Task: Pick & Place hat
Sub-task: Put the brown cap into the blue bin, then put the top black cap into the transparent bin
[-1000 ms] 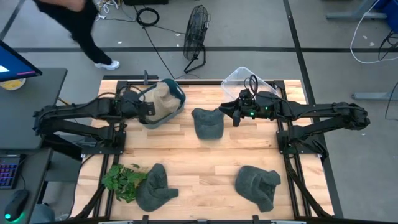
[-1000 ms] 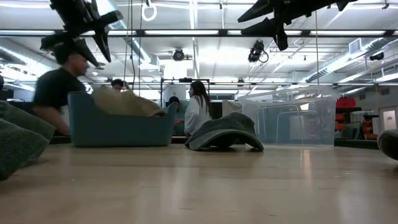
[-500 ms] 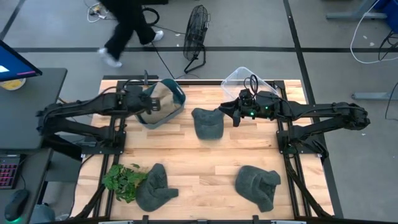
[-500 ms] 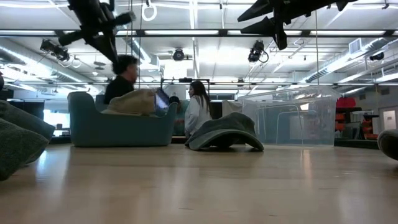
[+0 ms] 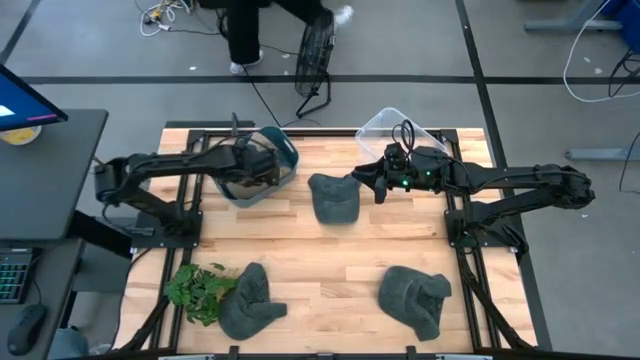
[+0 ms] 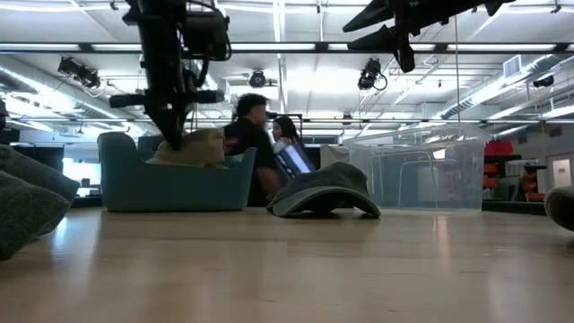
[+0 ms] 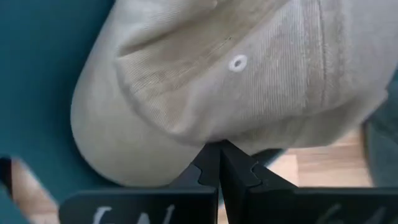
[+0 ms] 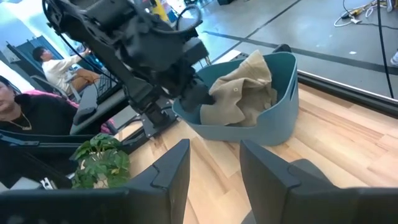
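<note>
The teal bin (image 5: 262,170) is the landmark. The tan hat (image 7: 217,81) lies inside it, and the left gripper (image 7: 219,163), directly over the bin, has its fingers pressed together on the hat's edge. To finish well, spread the fingers and rise straight up, clear of the rim (fabric might snag).

The right gripper (image 8: 214,163) waits spread apart, right of the bin. A green hat (image 5: 334,197) sits just right of it, with a clear tub (image 5: 385,127) beyond.
</note>
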